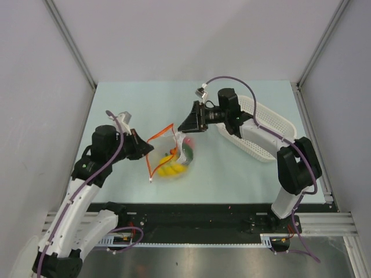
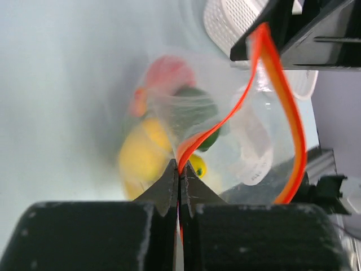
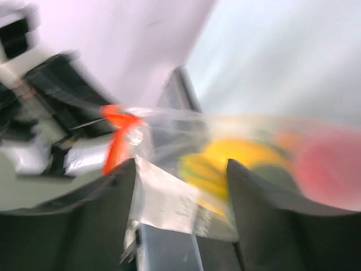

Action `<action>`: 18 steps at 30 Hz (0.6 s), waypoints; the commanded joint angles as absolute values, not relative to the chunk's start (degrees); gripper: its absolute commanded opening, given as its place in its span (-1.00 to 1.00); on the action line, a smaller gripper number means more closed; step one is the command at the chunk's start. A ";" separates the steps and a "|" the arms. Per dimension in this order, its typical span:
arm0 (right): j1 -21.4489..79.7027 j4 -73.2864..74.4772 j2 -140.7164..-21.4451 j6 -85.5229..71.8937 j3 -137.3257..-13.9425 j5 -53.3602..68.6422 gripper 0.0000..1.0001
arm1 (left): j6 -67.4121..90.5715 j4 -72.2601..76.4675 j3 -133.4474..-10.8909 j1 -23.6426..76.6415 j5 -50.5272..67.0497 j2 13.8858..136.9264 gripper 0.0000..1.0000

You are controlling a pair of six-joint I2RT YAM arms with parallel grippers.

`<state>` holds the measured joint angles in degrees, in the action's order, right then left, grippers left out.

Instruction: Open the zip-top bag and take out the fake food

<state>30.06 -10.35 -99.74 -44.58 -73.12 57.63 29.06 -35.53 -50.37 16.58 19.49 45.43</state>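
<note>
Mid-frame, the zip-top bag (image 1: 168,152) holds yellow, green and red fake food (image 1: 172,169), with an unreadable white label (image 2: 252,153); left gripper (image 2: 179,171) pinches its red strip, right gripper (image 3: 181,165) stands open.

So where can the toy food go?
Bare table shows in the far left corner behind the zip-top bag, and in the near strip between the bag and the black rail. The middle is crowded: the left end effector and right end effector meet at the bag. The white basket fills the far right.
</note>
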 commanded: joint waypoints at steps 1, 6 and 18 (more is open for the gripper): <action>31.20 8.60 -92.91 -36.47 -75.06 36.40 0.50 | 34.89 -39.56 -53.18 16.43 7.65 39.56 -1.00; 33.31 18.89 -89.65 -36.48 -77.52 25.85 0.60 | 38.05 -37.27 -52.65 16.61 10.62 40.60 -1.00; 47.54 22.77 -88.15 -34.28 -80.33 20.04 0.19 | 43.68 -26.11 -45.53 17.84 18.37 45.34 -1.00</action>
<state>44.62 21.56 -88.84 -35.40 -78.30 22.94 40.40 -32.25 -46.24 17.28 15.16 44.16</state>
